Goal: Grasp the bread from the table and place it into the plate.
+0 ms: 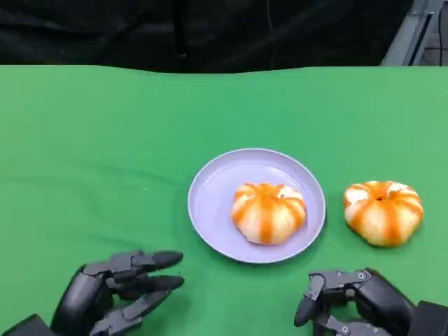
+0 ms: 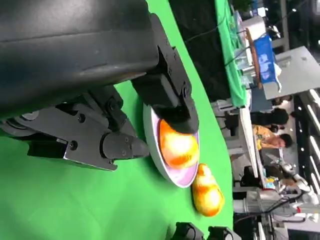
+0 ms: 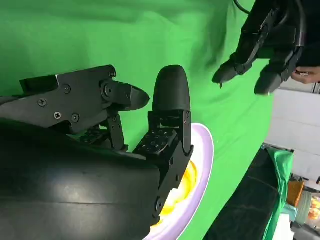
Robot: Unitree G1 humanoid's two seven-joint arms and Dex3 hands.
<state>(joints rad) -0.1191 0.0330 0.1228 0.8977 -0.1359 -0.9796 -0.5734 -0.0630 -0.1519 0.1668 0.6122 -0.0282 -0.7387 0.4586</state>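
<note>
A round bread bun [image 1: 269, 212] with orange stripes lies in the lilac plate [image 1: 212, 198] at the table's middle; the left wrist view shows this bun [image 2: 177, 145] in the plate [image 2: 161, 169] too. A second striped bun [image 1: 383, 211] sits on the green cloth to the plate's right, also seen as the bun [image 2: 207, 192] beyond the plate. My left hand [image 1: 115, 292] rests low at the front left, fingers apart, holding nothing. My right hand [image 1: 353, 299] sits at the front right, below the loose bun, fingers apart and holding nothing. The right wrist view shows the plate's rim [image 3: 203, 165] past my fingers [image 3: 170, 95].
Green cloth [image 1: 98, 154] covers the table, with a dark backdrop beyond its far edge. In the left wrist view, people and cluttered tables [image 2: 260, 55] stand off to the side. My left hand [image 3: 267, 42] appears across the cloth in the right wrist view.
</note>
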